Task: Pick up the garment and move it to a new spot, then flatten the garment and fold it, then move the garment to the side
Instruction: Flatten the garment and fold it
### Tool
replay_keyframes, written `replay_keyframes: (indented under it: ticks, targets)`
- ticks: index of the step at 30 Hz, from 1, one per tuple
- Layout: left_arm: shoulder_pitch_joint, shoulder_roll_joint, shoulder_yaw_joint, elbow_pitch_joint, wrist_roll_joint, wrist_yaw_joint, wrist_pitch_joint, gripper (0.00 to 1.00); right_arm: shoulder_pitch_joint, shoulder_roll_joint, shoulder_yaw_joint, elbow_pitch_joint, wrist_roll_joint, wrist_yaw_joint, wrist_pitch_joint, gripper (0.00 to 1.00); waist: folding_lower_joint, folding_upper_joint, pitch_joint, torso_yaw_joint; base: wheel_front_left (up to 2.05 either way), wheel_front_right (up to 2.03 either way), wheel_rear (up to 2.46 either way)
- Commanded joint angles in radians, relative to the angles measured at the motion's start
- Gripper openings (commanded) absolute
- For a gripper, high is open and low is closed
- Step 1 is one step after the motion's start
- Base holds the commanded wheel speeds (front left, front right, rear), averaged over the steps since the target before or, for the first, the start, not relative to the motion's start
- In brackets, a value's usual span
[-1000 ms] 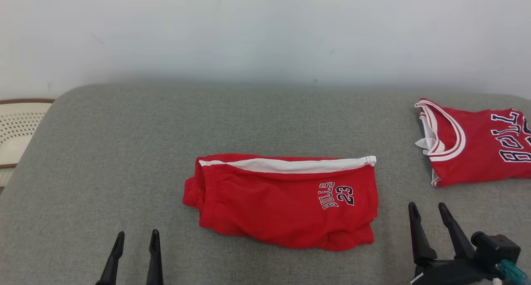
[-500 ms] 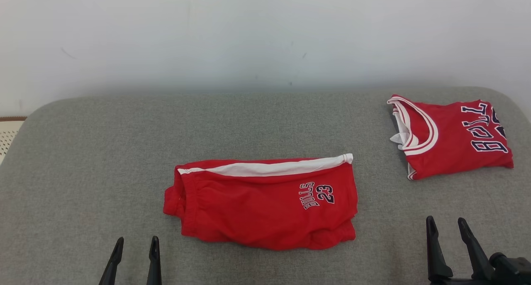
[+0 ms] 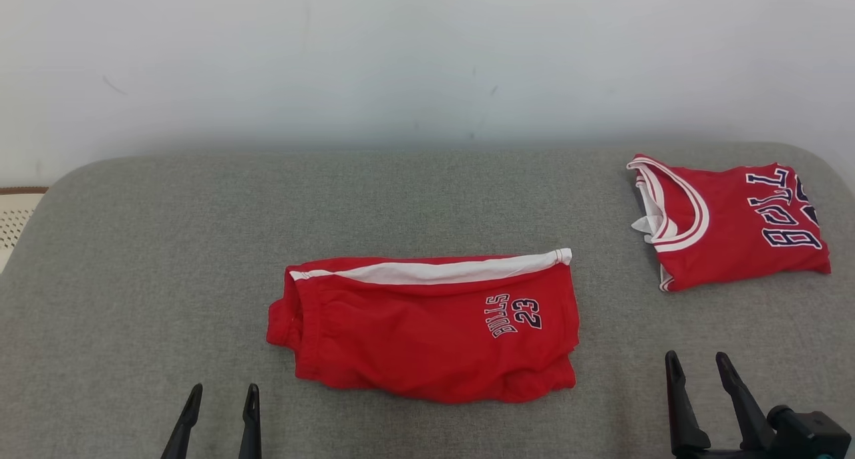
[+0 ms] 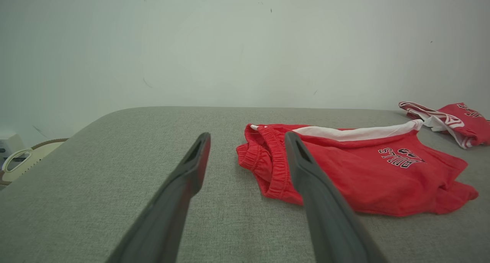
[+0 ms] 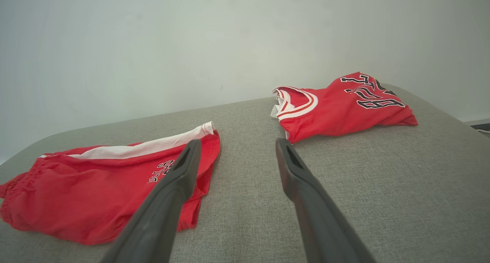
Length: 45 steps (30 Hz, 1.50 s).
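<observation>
The garment, a pair of red shorts point(image 3: 427, 332) with a white side stripe and "BULLS 23" print, lies folded in the middle of the grey cushion point(image 3: 167, 245). In the wrist views the shorts point(image 4: 363, 178) point(image 5: 95, 194) rest flat with nothing touching them. My left gripper point(image 3: 224, 389) point(image 4: 247, 136) hovers open near the front edge, left of the waistband. Right of the shorts' hem, my right gripper point(image 3: 696, 357) point(image 5: 237, 141) is open too and holds nothing.
A folded red jersey point(image 3: 735, 225) point(image 4: 455, 123) point(image 5: 344, 106) lies at the cushion's far right corner. A pale wicker item point(image 3: 13, 218) point(image 4: 23, 161) sits beyond the left edge. A white wall runs behind the cushion.
The camera has turned, so the whole picture shifted left. My right gripper has drawn back toward the bottom edge. Both garments lie as before.
</observation>
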Motion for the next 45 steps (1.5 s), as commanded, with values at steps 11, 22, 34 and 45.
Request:
replay_keyframes:
  ticks: [11, 22, 34, 45]
  targets:
    - [0.023, 0.010, -0.005, 0.010, 0.001, 0.007, -0.004, 1.00, 0.000, 0.002, 0.031, 0.012, -0.003, -0.001, 0.005, 1.00, 0.0000, 0.0000, -0.001, 0.008, 0.00, 0.00, 0.00]
    - [0.014, 0.016, -0.010, 0.016, -0.004, 0.009, -0.004, 1.00, -0.007, -0.010, 0.043, 0.020, 0.003, -0.001, 0.012, 1.00, 0.0000, 0.0000, 0.000, 0.012, 0.00, 0.00, 0.00]
    - [0.018, 0.022, -0.012, 0.019, -0.009, 0.016, -0.004, 1.00, -0.006, -0.011, 0.046, 0.024, 0.006, -0.001, 0.014, 1.00, 0.0000, 0.0000, -0.006, 0.014, 0.00, 0.00, 0.00]
    - [0.019, 0.025, -0.013, 0.021, -0.016, 0.021, -0.004, 1.00, -0.006, -0.006, 0.045, 0.025, 0.007, -0.001, 0.017, 1.00, 0.0000, 0.0000, -0.011, 0.010, 0.00, 0.00, 0.00]
